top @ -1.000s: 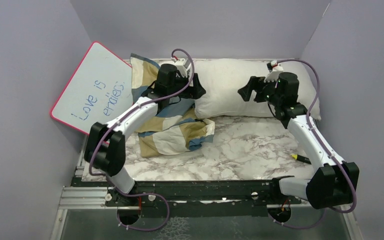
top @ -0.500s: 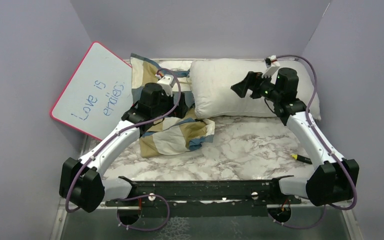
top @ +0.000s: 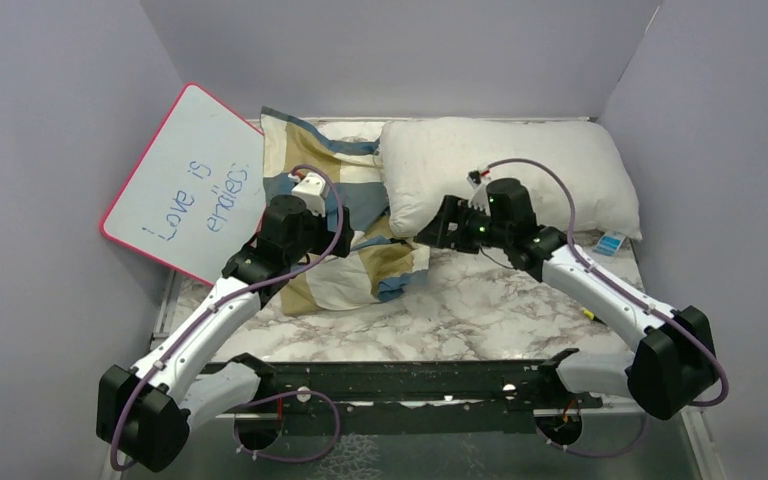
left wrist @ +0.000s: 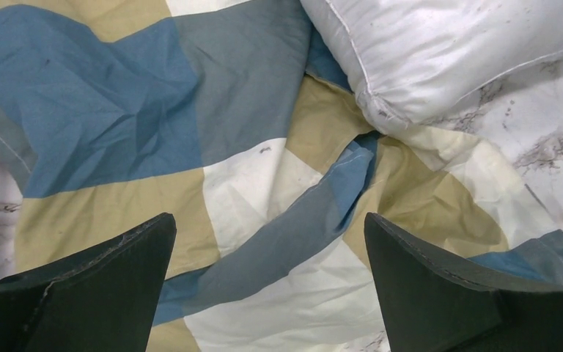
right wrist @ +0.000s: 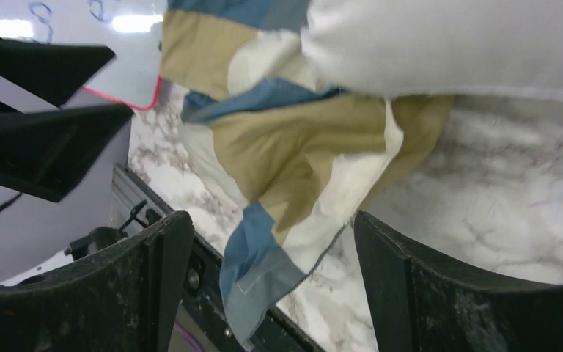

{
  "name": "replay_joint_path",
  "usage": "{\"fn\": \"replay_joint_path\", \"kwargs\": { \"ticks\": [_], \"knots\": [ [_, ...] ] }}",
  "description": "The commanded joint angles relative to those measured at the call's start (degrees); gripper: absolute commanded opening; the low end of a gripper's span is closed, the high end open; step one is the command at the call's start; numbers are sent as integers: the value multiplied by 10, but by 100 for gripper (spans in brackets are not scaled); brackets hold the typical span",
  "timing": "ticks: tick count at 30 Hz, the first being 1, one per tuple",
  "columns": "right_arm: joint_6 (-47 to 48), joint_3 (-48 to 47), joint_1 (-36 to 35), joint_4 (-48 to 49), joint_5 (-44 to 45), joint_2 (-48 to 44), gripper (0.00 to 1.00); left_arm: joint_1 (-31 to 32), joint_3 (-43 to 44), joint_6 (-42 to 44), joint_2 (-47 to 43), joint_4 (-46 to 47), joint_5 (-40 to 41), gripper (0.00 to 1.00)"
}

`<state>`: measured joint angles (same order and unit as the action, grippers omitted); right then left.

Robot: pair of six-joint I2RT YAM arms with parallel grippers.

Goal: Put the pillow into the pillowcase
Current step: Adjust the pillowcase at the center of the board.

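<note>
The plump white pillow (top: 505,165) lies along the back of the marble table, with a small blue tag (top: 610,243) at its near right corner. The checked blue, tan and cream pillowcase (top: 345,275) lies crumpled to its left, partly under the pillow's near left corner (left wrist: 381,110). My left gripper (top: 338,240) hovers open over the pillowcase (left wrist: 117,110), with nothing between its fingers (left wrist: 270,235). My right gripper (top: 432,228) is open beside the pillow's near left corner. Between its fingers (right wrist: 271,235) I see a loose flap of the pillowcase (right wrist: 300,147), untouched, below the pillow (right wrist: 447,44).
A pink-rimmed whiteboard (top: 195,180) with blue writing leans against the left wall, beside the pillowcase. A yellow-and-black pen (top: 600,317) lies near the right arm. Purple walls close in three sides. A black rail (top: 410,380) runs along the near edge.
The left arm pulled back towards the near left, off the pillow's edge, and opened wider. The right arm swung down and left from above the pillow to its near left corner.
</note>
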<state>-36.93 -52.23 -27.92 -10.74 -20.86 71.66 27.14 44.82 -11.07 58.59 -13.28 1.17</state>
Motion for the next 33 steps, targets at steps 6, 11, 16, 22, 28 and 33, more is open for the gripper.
{"fn": "replay_joint_path", "kwargs": {
  "ticks": [6, 11, 16, 22, 28, 33],
  "knots": [
    [-135, 117, -68, 25, 20, -35, 77, 4, -19, 16, -12, 9, 85, 99],
    [-111, 123, -78, 52, 17, -25, 68, 4, -10, -116, 9, -52, 182, 99],
    [-87, 112, -78, 56, 7, 0, 31, 4, -21, -299, -9, -116, 220, 98],
    [-71, 139, -78, 38, 78, -40, 1, 4, 24, -459, 19, -309, 288, 95],
    [-61, 161, -78, 36, 117, -81, 0, 4, 6, -545, 1, -353, 281, 70],
    [-61, 170, -78, 47, 116, -92, 1, 4, -32, -621, -17, -382, 281, 51]
  ]
}}
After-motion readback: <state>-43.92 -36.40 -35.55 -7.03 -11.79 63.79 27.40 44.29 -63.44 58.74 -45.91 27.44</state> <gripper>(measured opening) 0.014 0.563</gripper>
